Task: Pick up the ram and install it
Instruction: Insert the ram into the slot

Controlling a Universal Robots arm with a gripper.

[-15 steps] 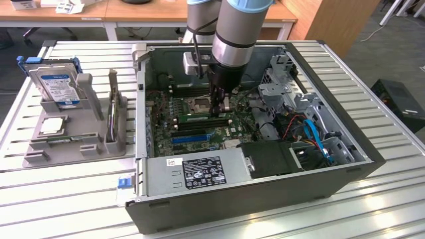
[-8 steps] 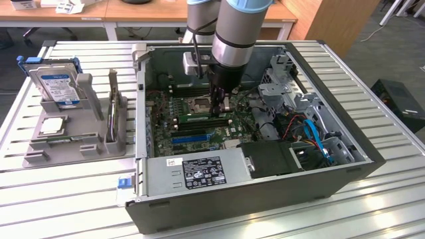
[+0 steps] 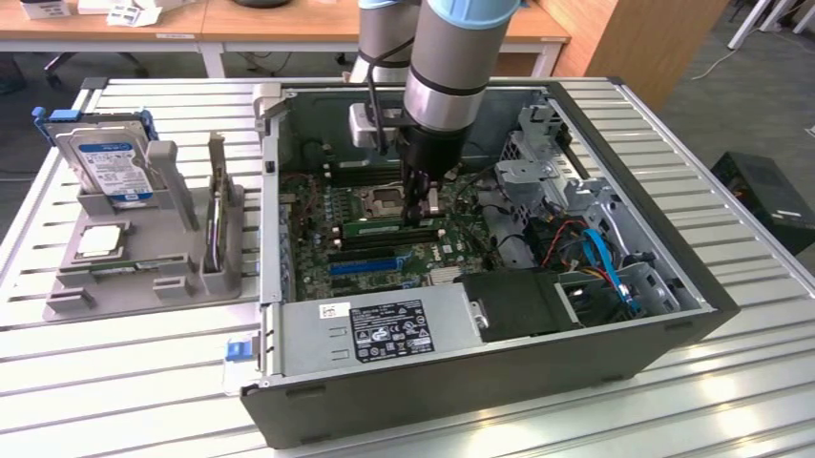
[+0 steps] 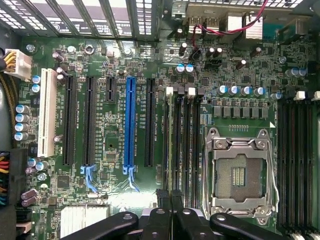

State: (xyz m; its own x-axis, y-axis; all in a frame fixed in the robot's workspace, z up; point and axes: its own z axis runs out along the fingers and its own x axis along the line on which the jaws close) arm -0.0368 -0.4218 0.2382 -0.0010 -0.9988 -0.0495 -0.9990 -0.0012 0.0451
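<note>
Ext. view: the arm reaches straight down into the open PC case (image 3: 713,286), and the gripper (image 3: 425,210) is low over the motherboard (image 3: 319,215). The ram (image 3: 382,227) stands on edge in a mem slot just beside the empty CPU socket (image 3: 386,198), between the socket and the blue slot (image 3: 363,265). The gripper tips sit at the ram's top edge, toward the end on the exterior view's right; can't tell if they touch it. On the exterior view's left, right beside the case, a grey holder (image 3: 140,286) carries a hard drive (image 3: 113,164) and a square CPU chip (image 3: 102,240). The PSU (image 3: 382,329) is at the case's near end. Wrist view: the black fingers (image 4: 161,220) are pressed together w/ no gap, directly over the row of dark mem slots (image 4: 192,140) next to the socket. Can't pick out the ram's edge here.
</note>
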